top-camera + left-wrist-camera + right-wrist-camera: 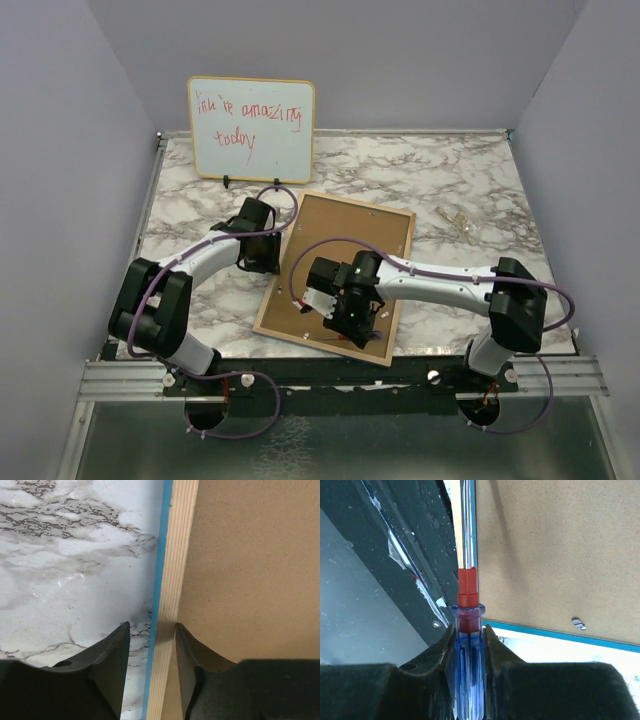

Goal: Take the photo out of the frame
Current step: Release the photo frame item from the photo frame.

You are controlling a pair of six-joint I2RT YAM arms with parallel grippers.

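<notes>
You are looking at the frame (352,228) lying face down on the marble counter (455,170), turned at an angle between the two arms, with its near corner reaching the counter's front edge. Its brown backing board (250,570) is facing up, so the photo is hidden underneath and is not showing in any view. Your left tool (152,627) is standing open and straddling the frame's left side: the pale wood rim (175,555) and its narrow blue front edge are passing between the two fingers. The left finger is sitting over bare counter, with a sliver of marble showing between it and the blue edge, while the right finger is lying at the inner line of the wood rim, over the board; you cannot tell whether it is touching. Your right tool (469,627) is closed on a screwdriver (468,605), gripping its clear blue handle just below the red collar. The metal shaft is running left along the frame's near side, beside the corner; the tip shows faintly in the top view, over the board. A small metal tab (579,624) is sitting on the board just inside the blue edge, near that corner. A whiteboard (250,128) with red handwriting is standing upright at the back of the counter, close behind the frame's far left corner.
</notes>
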